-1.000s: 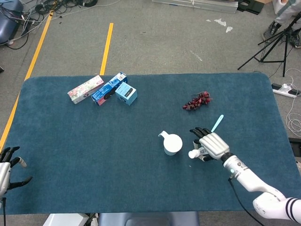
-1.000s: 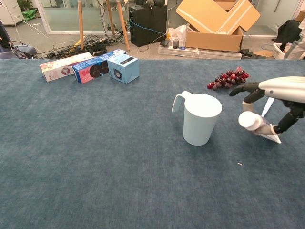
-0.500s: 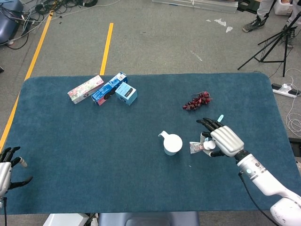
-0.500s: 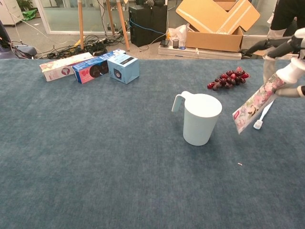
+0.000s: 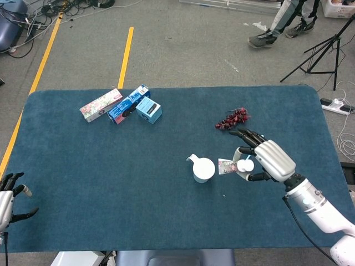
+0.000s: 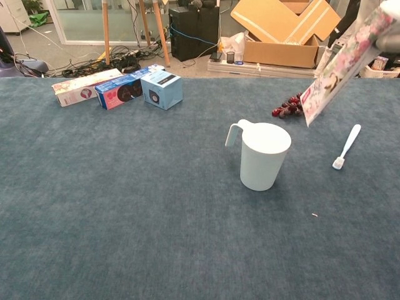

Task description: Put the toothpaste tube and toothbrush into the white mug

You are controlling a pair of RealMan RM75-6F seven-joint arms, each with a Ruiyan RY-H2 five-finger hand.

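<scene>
The right hand (image 5: 265, 162) pinches the soft, light tube (image 6: 340, 65) near its cap, apparently, at the mug's (image 5: 203, 169) 3 o'clock; the left hand (image 5: 6, 199) lies spread.

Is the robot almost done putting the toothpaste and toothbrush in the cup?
Not yet. Nothing shows in the white mug. The right hand holds the toothpaste tube in the air, tilted, its flat end lowest and near the mug's rim. The toothbrush lies on the table, so it is left to do. The left hand holds nothing.
</scene>
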